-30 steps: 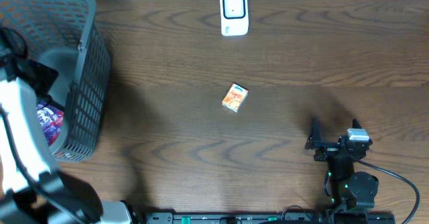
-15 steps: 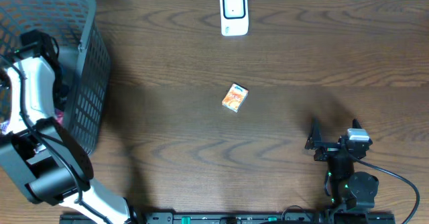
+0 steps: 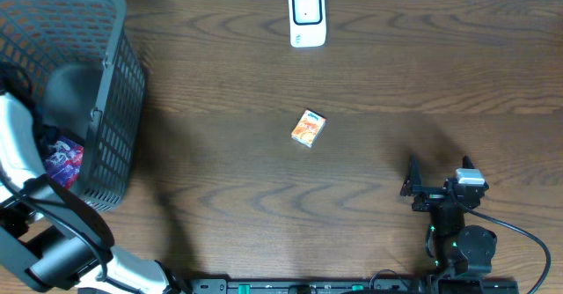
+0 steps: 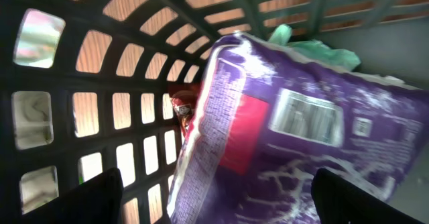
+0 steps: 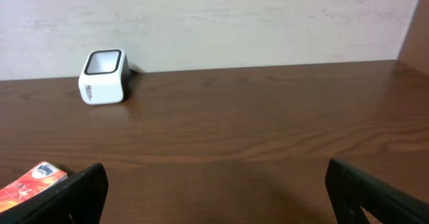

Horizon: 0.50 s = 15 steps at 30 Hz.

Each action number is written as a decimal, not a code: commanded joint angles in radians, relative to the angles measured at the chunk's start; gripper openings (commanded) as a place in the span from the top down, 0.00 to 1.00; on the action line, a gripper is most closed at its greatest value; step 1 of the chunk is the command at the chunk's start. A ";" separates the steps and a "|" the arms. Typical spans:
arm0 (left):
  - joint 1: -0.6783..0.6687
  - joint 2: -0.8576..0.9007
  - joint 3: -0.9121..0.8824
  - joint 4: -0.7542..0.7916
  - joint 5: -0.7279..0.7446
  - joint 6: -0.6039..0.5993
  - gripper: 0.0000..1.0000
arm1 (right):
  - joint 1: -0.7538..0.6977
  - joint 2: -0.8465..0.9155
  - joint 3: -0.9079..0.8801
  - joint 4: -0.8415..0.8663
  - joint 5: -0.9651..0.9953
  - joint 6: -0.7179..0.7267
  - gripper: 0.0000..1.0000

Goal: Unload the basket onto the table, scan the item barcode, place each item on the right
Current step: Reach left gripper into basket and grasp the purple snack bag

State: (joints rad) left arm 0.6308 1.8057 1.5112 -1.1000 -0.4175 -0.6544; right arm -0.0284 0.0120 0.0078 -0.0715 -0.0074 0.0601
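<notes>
lattice of dark grey plastic forms the basket (image 3: 114, 109), a rounded tub at the left end of the brown wood-grain table (image 3: 220, 197). the left gripper (image 4: 221, 204) is down inside it with its jaws spread wide, the two black fingertips (image 4: 100, 197) showing at the bottom corners of the wrist view. between and ahead of them lies a glossy purple packet (image 4: 288, 137), crinkled foil with white print, a red panel and a small barcode-like patch; whether the fingers touch it cannot be told. something soft, green and crumpled (image 4: 315, 46) sits behind it against the wall. out on the open table lies a small flat orange box (image 3: 308, 128), well apart from the basket. the white scanner (image 3: 307, 17), a rounded block with a dark-framed pale square window, stands at the far edge. the right gripper (image 3: 437, 180) hangs near the front right, jaws fully apart and empty.
</notes>
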 commanded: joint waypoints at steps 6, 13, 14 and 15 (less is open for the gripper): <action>0.069 -0.010 -0.089 0.049 0.156 0.054 0.11 | 0.010 -0.005 -0.002 -0.003 0.002 0.010 0.01; 0.069 -0.009 -0.188 0.183 0.239 0.138 0.11 | 0.010 -0.005 -0.002 -0.003 0.002 0.010 0.01; 0.069 -0.009 -0.191 0.192 0.246 0.139 0.12 | 0.010 -0.005 -0.002 -0.003 0.002 0.010 0.01; 0.069 -0.009 -0.191 0.196 0.247 0.139 0.18 | 0.010 -0.005 -0.002 -0.003 0.002 0.010 0.01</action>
State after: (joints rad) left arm 0.6994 1.8023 1.3479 -0.9108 -0.2317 -0.5594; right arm -0.0284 0.0120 0.0078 -0.0715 -0.0071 0.0601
